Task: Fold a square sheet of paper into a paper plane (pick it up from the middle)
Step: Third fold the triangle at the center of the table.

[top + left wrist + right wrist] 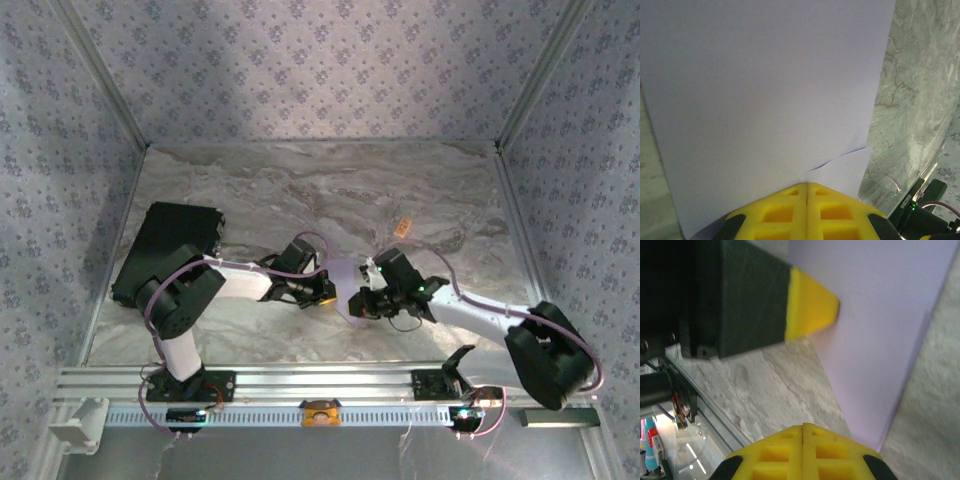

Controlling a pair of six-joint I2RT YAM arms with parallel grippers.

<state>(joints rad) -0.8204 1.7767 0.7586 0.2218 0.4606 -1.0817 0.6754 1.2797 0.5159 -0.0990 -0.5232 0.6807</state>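
Observation:
The square sheet of paper [345, 281], pale lavender, hangs between my two grippers over the marble table [300, 190]. My left gripper [328, 293] is shut on its edge. In the left wrist view the sheet [765, 90] rises straight out of the closed yellow jaws [807, 186], and a second layer peeks out under a slanted crease [840, 159]. My right gripper [803, 427] is shut with bare marble ahead of its tips. The paper [880, 330] passes just to the right of it, its lower corner beside the right finger. One left fingertip [812, 310] presses on the paper above.
A black rectangular pad [165, 250] lies at the left of the table. A small tan block [403, 227] sits behind the right gripper. The aluminium rail [330, 380] with an orange part [320, 411] runs along the near edge. Patterned walls close in three sides.

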